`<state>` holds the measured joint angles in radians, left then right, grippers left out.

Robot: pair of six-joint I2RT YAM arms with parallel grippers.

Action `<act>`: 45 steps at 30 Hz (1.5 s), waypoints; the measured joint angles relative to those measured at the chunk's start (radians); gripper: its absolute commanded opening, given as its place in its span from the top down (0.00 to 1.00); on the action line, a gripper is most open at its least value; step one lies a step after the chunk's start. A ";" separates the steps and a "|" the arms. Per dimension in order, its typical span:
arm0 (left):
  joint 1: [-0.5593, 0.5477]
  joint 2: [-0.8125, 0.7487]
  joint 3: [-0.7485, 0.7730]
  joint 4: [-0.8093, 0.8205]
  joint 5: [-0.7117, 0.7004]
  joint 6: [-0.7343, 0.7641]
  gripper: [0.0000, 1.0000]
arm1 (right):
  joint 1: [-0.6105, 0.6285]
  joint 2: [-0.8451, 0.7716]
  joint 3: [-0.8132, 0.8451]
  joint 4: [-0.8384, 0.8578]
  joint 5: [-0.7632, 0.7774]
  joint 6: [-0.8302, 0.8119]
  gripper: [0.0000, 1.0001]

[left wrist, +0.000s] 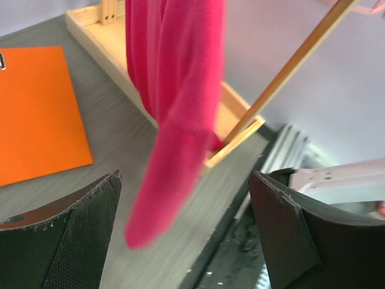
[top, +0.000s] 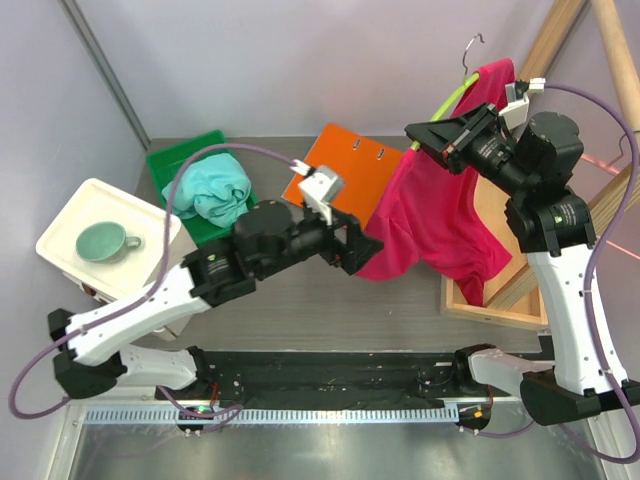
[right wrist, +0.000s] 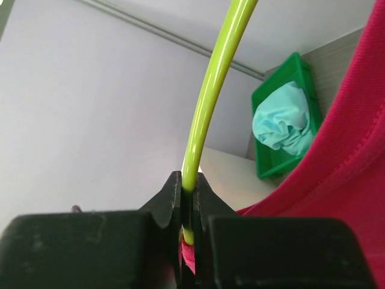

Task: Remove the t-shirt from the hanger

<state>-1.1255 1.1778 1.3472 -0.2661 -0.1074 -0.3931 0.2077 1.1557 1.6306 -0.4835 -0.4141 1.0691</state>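
A: Over the grey table [top: 300, 310], what is seen?
B: A pink t-shirt [top: 440, 210] is hung on a green hanger [right wrist: 207, 102], above a wooden tray [top: 490, 310]
A: The grippers?
B: The hanger is clamped by the right gripper [right wrist: 189, 201]; the left gripper [left wrist: 185, 198] is spread apart, the t-shirt dangling between its fingers [left wrist: 72, 241]

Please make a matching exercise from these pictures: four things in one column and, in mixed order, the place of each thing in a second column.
1. t-shirt
2. hanger
3. turquoise cloth
4. cup

a. in the green bin
b. on the white tray
c. clamped in the right gripper
d. hanging in front of the open left gripper

Pairs: 1-d, 2-c, 3-a, 4-b
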 measured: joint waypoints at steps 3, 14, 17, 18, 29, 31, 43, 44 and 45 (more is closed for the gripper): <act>0.000 0.112 0.063 -0.021 -0.001 0.063 0.19 | 0.000 -0.019 0.000 0.012 -0.034 0.031 0.99; 0.000 0.129 -0.026 0.010 -0.033 0.052 1.00 | 0.001 -0.026 0.000 0.012 -0.048 0.085 0.99; 0.000 0.048 -0.127 0.030 -0.051 0.016 1.00 | 0.003 -0.026 -0.003 0.011 -0.032 0.084 0.99; 0.000 0.004 -0.166 0.039 -0.063 0.002 1.00 | 0.003 -0.026 -0.008 0.012 -0.025 0.084 0.99; 0.000 -0.465 -0.390 -0.023 -0.176 -0.117 1.00 | 0.020 -0.022 -0.130 0.021 0.102 0.105 0.99; 0.000 -0.492 -0.405 -0.052 -0.192 -0.129 1.00 | 0.020 -0.012 -0.142 0.027 0.127 0.120 0.99; 0.000 -0.590 -0.476 -0.175 -0.203 -0.171 0.99 | 0.004 0.037 -0.143 0.084 0.265 0.172 0.99; 0.000 -0.571 -0.466 -0.177 -0.196 -0.165 0.92 | 0.004 0.037 -0.143 0.090 0.264 0.176 0.99; 0.000 -0.541 -0.449 -0.177 -0.187 -0.153 0.68 | 0.004 0.037 -0.143 0.097 0.261 0.183 0.99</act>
<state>-1.1259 0.6365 0.8986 -0.4427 -0.2939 -0.5465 0.2119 1.1923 1.4872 -0.3870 -0.1528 1.2522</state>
